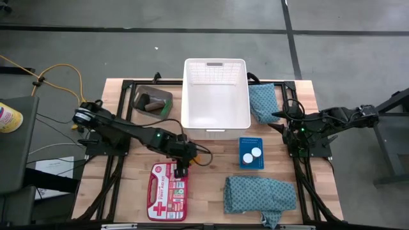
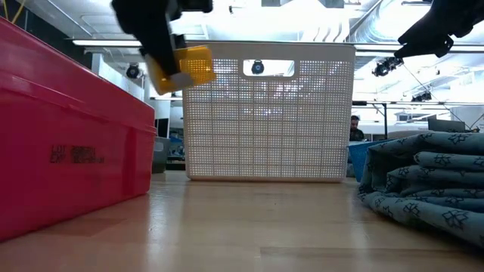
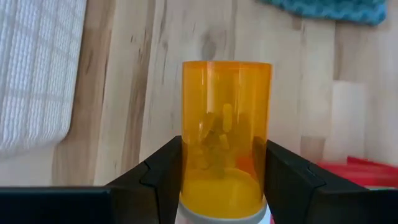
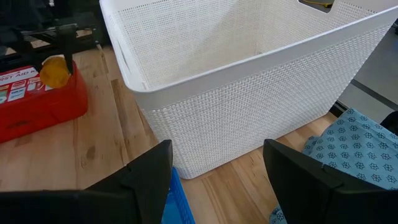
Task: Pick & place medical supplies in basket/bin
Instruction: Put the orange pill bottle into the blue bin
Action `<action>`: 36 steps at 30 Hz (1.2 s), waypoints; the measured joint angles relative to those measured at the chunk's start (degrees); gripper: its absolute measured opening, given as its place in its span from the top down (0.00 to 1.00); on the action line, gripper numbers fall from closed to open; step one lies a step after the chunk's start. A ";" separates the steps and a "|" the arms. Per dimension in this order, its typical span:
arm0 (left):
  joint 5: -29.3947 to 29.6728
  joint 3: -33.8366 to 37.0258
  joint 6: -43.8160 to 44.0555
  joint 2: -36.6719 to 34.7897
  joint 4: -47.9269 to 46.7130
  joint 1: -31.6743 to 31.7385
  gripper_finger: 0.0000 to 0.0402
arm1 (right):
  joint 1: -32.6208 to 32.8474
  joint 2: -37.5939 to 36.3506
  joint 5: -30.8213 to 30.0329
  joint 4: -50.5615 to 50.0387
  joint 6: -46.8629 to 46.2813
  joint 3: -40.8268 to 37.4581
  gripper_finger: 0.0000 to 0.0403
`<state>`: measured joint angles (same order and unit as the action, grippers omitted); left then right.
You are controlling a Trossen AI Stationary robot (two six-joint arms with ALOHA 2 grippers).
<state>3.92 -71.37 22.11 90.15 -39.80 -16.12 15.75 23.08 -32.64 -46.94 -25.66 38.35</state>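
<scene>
My left gripper (image 1: 182,167) hovers above the red first-aid case (image 1: 167,191), shut on the orange bottle (image 3: 225,137), which also shows in the low view (image 2: 185,68). My right gripper (image 4: 214,180) waits open near the white basket's (image 1: 215,96) right side, beside a teal cloth (image 1: 262,102) that lies flat on the table. The second teal cloth (image 1: 259,195) lies folded at the near edge. Two white caps (image 1: 251,155) sit on the blue tray (image 1: 251,142). The dark grey bin (image 1: 152,101) holds small dark rolls. I see a green piece in it too. My left gripper pinches the orange bottle between its two fingers (image 3: 165,171), on the body next to the white cap end (image 3: 224,208). The clear orange end sticks out past the fingertips. The arm comes down slanting from above, and the bottle is tilted and lifted clear over the red case.
The red case (image 2: 68,151) stands close in front of the low camera, left of the basket (image 2: 268,113). Bare wood lies between the case, the blue tray and the basket's near wall. The table's black frame rails run under both arms.
</scene>
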 joint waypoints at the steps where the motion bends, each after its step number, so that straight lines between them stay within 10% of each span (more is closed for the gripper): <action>1: -0.34 -1.02 -0.22 0.82 -0.04 0.26 0.57 | -0.02 -0.01 0.00 0.00 0.02 0.00 0.41; 19: -4.46 -25.85 -8.44 19.88 -6.74 5.24 0.57 | -0.01 0.02 0.02 -0.02 0.01 0.00 0.41; 36: -3.92 -26.84 -8.77 21.26 -6.63 5.07 0.57 | 0.00 -0.01 0.00 0.00 -0.01 0.00 0.41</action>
<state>0.00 -98.21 13.34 111.42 -46.43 -11.05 15.75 23.07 -32.63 -46.94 -25.67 38.35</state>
